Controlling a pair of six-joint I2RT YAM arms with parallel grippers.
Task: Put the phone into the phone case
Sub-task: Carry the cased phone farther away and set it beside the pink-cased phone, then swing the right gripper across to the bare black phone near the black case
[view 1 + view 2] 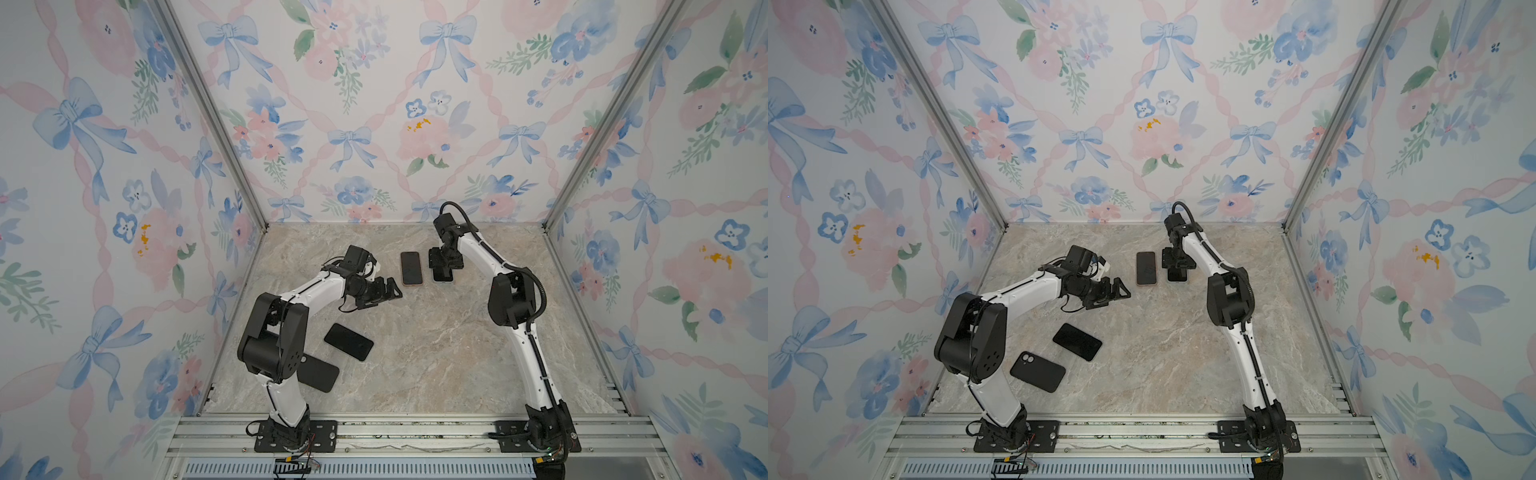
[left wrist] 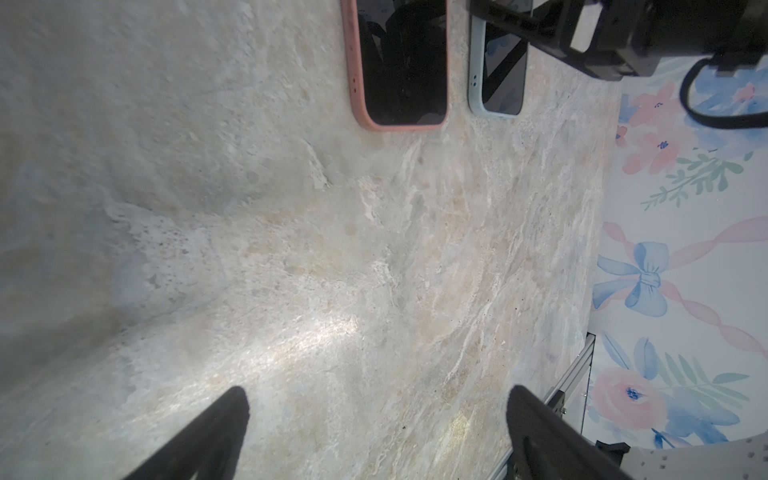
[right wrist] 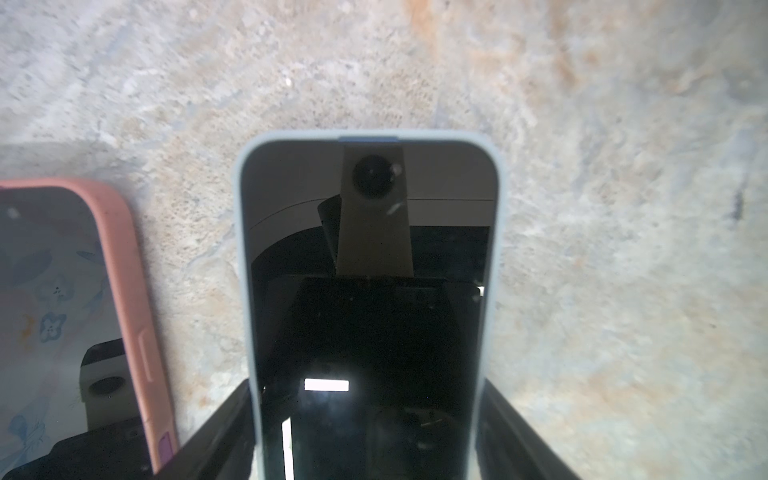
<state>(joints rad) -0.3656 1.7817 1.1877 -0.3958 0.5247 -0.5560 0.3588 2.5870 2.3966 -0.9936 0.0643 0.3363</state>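
Clamped in the right tool [image 1: 444,269] at both long edges: phone in pale blue case [image 3: 368,249], flat on the far tabletop [image 1: 457,353], just beside a pink-cased phone [image 1: 411,268]. Left tool [image 2: 379,394] spread wide, empty, above bare tabletop nearby. Near the left arm [image 1: 291,316]: black phone [image 1: 348,341] and black case [image 1: 1037,371], not touching.

Surface: marble-patterned tabletop [image 1: 436,353], beige-grey.
Far middle: pink-cased phone [image 1: 411,268] and pale blue-cased phone [image 3: 370,249], screens up, side by side, a narrow gap between.
Near left: black phone [image 1: 348,341], flat; black phone case [image 1: 1037,371] just beside it, camera cutout showing.
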